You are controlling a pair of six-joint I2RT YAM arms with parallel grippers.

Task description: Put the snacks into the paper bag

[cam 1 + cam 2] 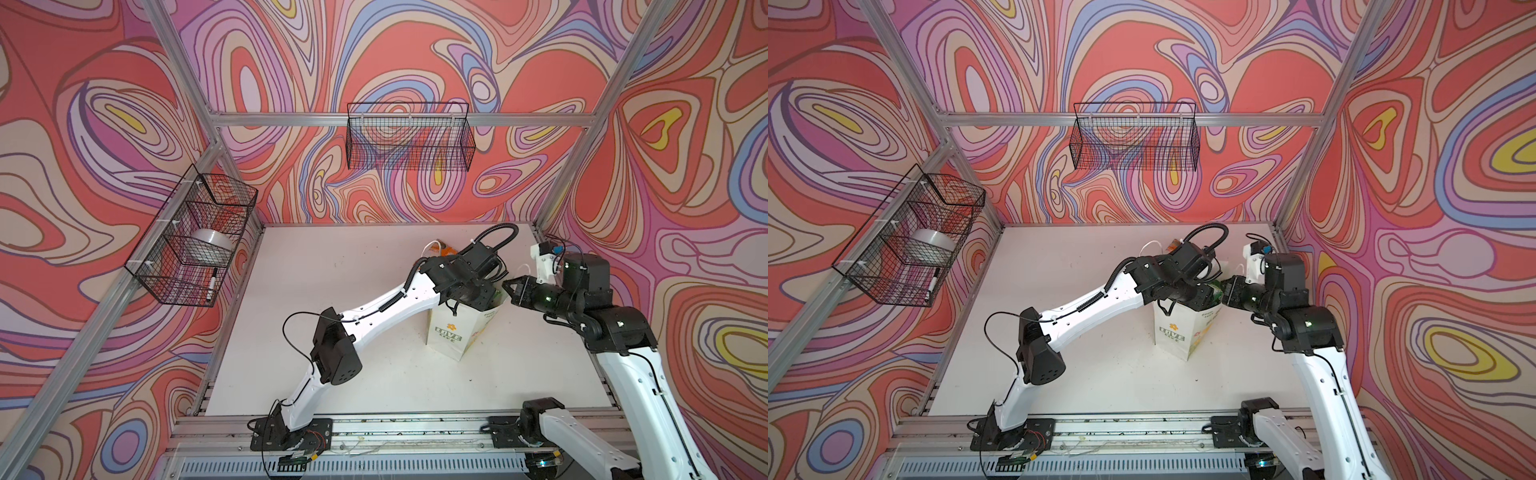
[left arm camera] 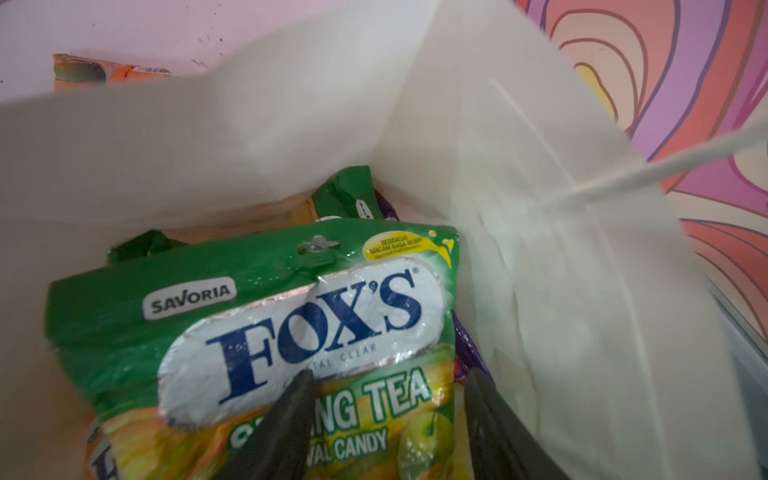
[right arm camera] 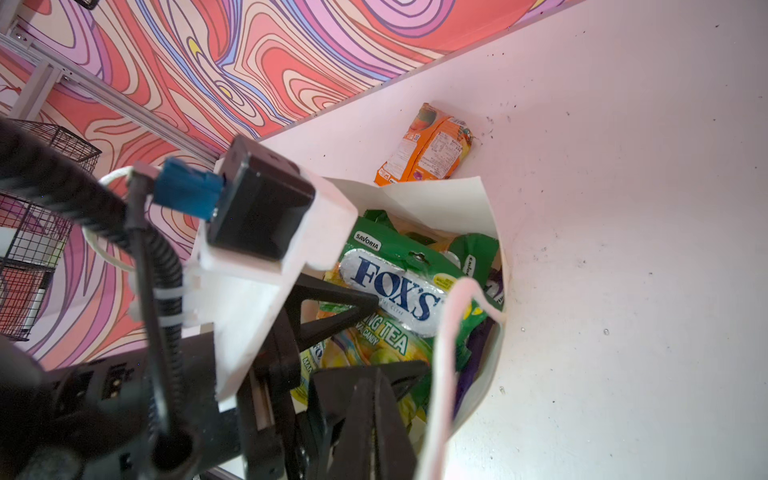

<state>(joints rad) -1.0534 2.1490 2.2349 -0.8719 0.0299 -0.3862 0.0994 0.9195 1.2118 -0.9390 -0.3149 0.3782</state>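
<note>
Snacks (image 2: 291,324) fill paper bag (image 1: 449,332); left gripper (image 2: 390,374) apart above, right gripper (image 1: 507,286) closed beside rim; orange packet (image 3: 428,149) outside.

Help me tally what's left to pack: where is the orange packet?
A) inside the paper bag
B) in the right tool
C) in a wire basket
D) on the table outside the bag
D: the orange packet lies on the table just beyond the paper bag, outside its rim.

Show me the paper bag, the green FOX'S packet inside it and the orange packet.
paper bag (image 1: 448,332): in a top view, front face.
green FOX'S packet (image 2: 291,324): left wrist view, white logo.
orange packet (image 3: 426,145): right wrist view, label side.
</note>
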